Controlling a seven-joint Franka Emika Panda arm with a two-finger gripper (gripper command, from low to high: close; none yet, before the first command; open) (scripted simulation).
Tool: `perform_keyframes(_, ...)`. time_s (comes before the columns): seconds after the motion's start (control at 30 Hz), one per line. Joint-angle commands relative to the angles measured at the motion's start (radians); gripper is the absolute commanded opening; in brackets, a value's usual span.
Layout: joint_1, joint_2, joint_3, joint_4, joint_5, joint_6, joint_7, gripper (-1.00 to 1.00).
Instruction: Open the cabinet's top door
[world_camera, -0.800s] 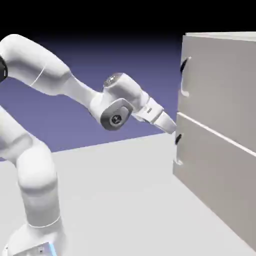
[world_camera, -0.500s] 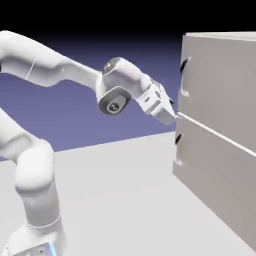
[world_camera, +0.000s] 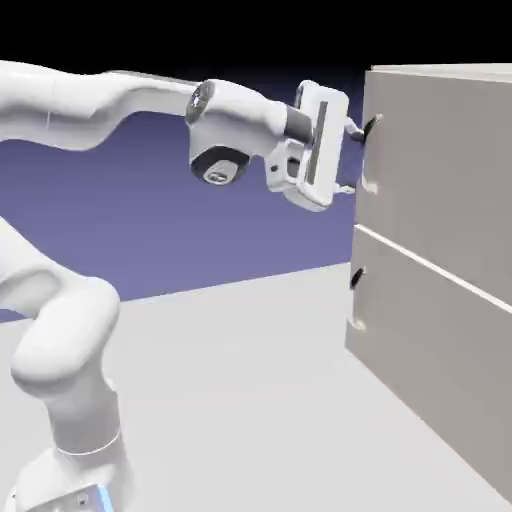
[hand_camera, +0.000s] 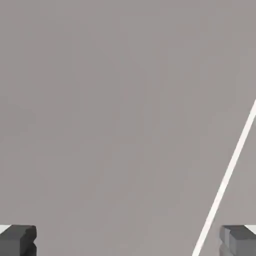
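Note:
The cabinet (world_camera: 440, 260) is a tall light-grey box at the exterior view's right. Its top door (world_camera: 445, 165) is flush and closed, with a small curved handle (world_camera: 367, 178) at its left edge. My gripper (world_camera: 354, 158) is level with that handle, pointing at the door, open, one fingertip above and one below, close to the handle. Whether they touch it I cannot tell. In the hand view the gripper (hand_camera: 128, 242) shows only two grey fingertips (hand_camera: 18, 240) at the bottom corners, wide apart with nothing between them. Grey door panel (hand_camera: 110, 115) fills that view and the handle is out of it.
The lower panel (world_camera: 430, 345) has its own small handle (world_camera: 357, 295) below the seam. A bright slanted seam line (hand_camera: 227, 175) crosses the hand view's right side. The grey floor (world_camera: 230, 400) spreads out in front of the cabinet.
The hand has risen from the seam between the two panels to the top handle's height. It has turned so the fingers face the door squarely.

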Motion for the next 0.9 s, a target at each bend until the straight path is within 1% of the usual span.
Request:
perform_keyframes(0.0,-0.018,-0.006,0.019,0.012,0.044,0.000,0.018,0.00)
perform_keyframes(0.87,-0.492,-0.155,0.524,0.316,1.174,-0.013,0.481,0.00)
